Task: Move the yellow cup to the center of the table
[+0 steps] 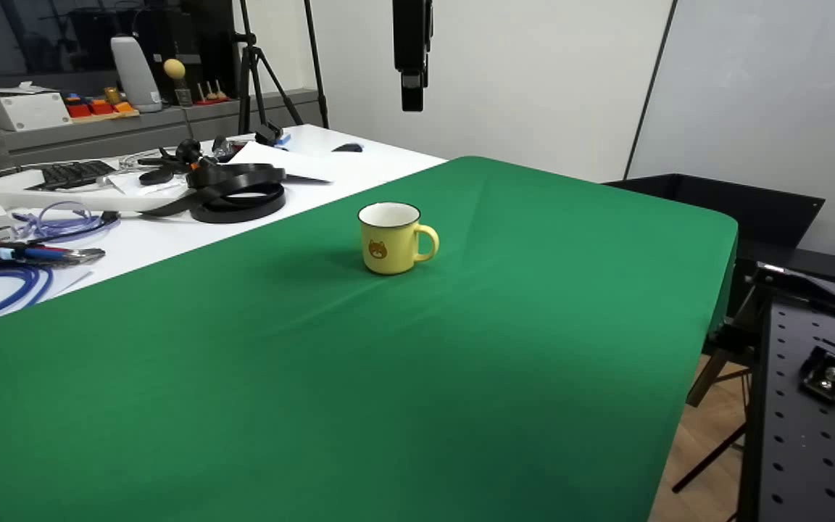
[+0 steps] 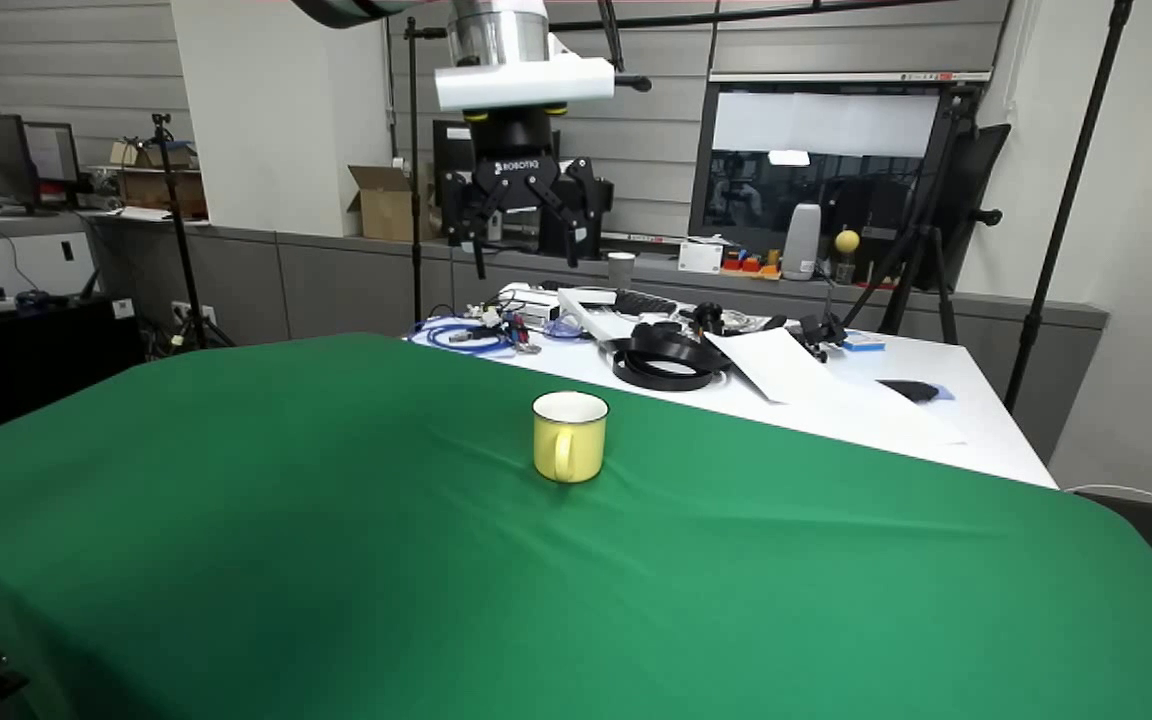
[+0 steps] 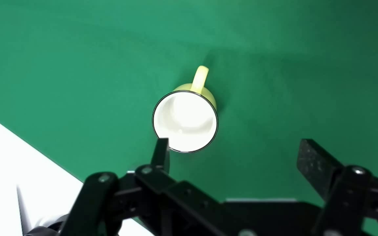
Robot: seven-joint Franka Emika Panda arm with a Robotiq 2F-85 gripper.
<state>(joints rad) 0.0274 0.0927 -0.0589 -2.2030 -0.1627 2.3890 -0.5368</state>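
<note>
The yellow cup stands upright on the green table. A bear mark and the side handle show. In an exterior view the cup has its handle towards the camera, near the edge by the white table. My gripper is open and empty, high above the cloth; only one dark finger shows in an exterior view. In the wrist view the cup is seen from above, left of the middle of the open gripper. The left fingertip hides a bit of its rim; neither finger touches it.
The white table adjoins the green one, with cables, black straps and papers on it. A black perforated board stands past the green table's edge. A tripod and a stand pole rise behind.
</note>
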